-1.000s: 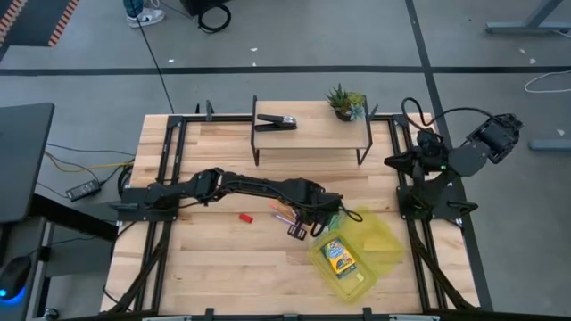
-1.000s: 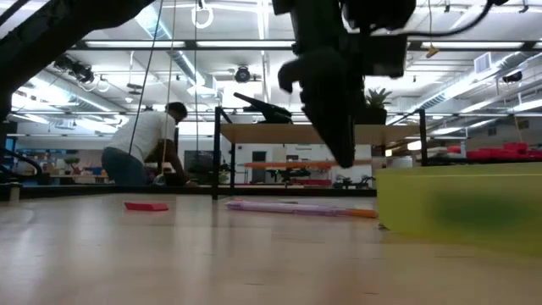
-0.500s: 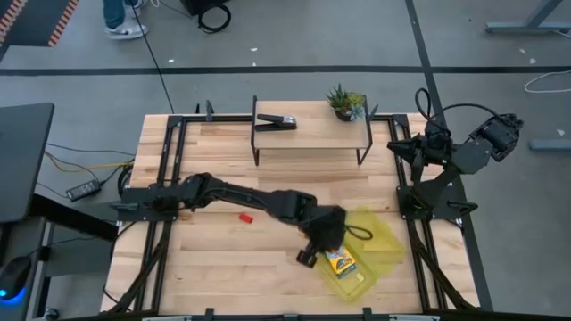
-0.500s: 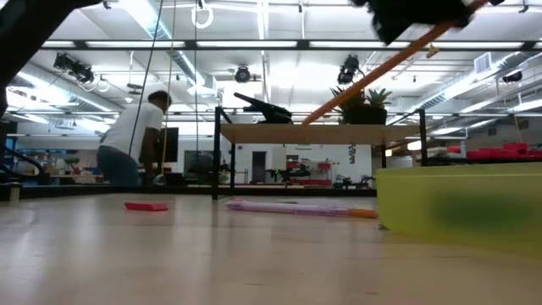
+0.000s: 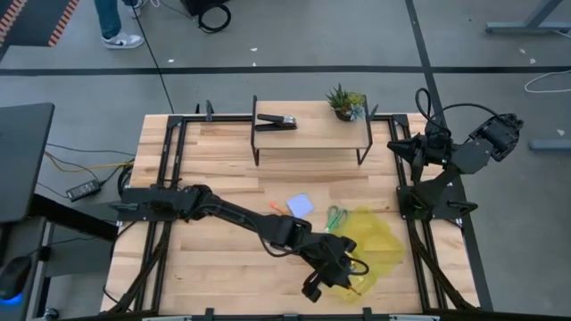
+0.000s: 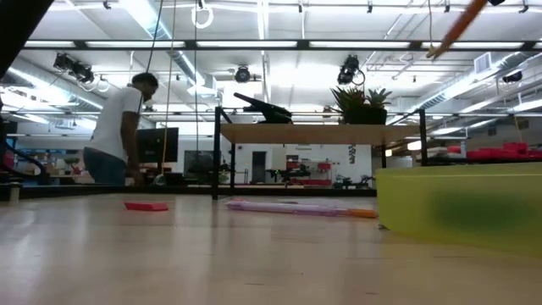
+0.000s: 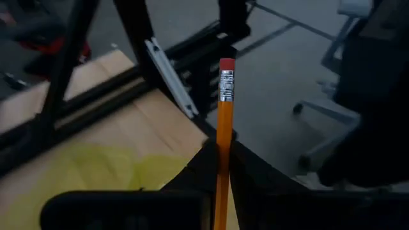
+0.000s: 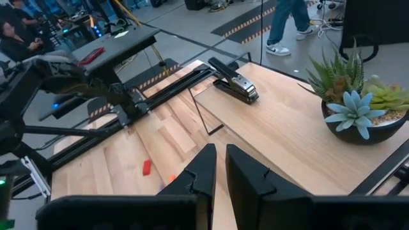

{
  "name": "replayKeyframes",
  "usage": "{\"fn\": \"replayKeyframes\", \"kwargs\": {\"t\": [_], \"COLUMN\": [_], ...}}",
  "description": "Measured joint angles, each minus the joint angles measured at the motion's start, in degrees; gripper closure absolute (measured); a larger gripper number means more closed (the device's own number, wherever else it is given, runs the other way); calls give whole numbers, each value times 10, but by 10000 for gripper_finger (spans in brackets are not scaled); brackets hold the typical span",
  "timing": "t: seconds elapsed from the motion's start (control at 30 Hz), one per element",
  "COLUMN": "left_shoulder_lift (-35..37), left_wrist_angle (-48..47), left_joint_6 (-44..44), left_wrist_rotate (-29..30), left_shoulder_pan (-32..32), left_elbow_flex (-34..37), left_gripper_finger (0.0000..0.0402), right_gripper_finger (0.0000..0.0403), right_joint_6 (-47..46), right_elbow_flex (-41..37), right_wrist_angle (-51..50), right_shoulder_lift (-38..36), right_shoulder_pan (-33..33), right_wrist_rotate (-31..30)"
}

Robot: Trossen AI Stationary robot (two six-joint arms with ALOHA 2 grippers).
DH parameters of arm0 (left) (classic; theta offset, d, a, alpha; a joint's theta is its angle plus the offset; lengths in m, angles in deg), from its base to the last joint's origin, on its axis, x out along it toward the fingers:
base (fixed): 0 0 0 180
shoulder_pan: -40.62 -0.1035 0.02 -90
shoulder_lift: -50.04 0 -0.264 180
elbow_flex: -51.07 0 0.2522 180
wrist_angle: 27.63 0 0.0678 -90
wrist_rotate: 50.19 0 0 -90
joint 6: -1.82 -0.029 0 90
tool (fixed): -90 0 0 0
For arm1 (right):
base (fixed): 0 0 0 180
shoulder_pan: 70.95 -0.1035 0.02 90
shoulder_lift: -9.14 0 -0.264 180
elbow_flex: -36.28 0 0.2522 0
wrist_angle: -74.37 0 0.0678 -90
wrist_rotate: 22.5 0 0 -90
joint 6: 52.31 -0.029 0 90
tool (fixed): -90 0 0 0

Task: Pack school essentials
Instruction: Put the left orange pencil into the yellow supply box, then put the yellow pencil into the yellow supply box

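Right now the left gripper (image 5: 337, 275), low and right of centre in the overhead frame, pinches an orange pencil (image 7: 222, 137) above the yellow pouch (image 5: 375, 236). Next, I'd judge, it lowers and releases. The right gripper (image 8: 219, 167), nearly closed and empty, waits at upper right.

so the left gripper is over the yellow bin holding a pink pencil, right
Not quite: the pencil is orange, not pink, as the left wrist view shows, with its red eraser end sticking out past the fingers. The rest holds: the left gripper is shut on it over the yellow bin.
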State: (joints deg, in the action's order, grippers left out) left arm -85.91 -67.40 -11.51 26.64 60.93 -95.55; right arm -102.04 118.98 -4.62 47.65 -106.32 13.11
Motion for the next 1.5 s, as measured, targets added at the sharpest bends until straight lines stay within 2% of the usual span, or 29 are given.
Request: {"fn": "replayKeyframes", "kwargs": {"t": [0.3, 0.53, 0.93, 1.03, 1.33, 1.5], "left_shoulder_lift": [-52, -65, -88, -94, -96, -96], "left_wrist_angle": [53, 24, -29, -43, -61, -72], "left_joint_6": [-42, -72, -75, -75, -109, -95], "left_wrist_rotate": [15, 15, 24, 6, -6, -23], "left_shoulder_pan": [-1, -1, -17, -22, -21, -20], "left_elbow_flex": [0, -1, 0, 0, 0, 0], "left_gripper_finger": [370, 371, 369, 369, 330, 303], "right_gripper_finger": [361, 361, 361, 361, 361, 361], "right_joint_6": [-1, 1, 3, 5, 5, 4], "right_elbow_flex": [0, 0, 0, 0, 0, 0], "right_wrist_angle": [0, 0, 0, 0, 0, 0], "right_shoulder_lift": [0, 0, 0, 0, 0, 0], "right_shoulder_pan": [0, 0, 0, 0, 0, 0], "right_wrist_rotate": [0, 0, 1, 1, 0, 0]}}
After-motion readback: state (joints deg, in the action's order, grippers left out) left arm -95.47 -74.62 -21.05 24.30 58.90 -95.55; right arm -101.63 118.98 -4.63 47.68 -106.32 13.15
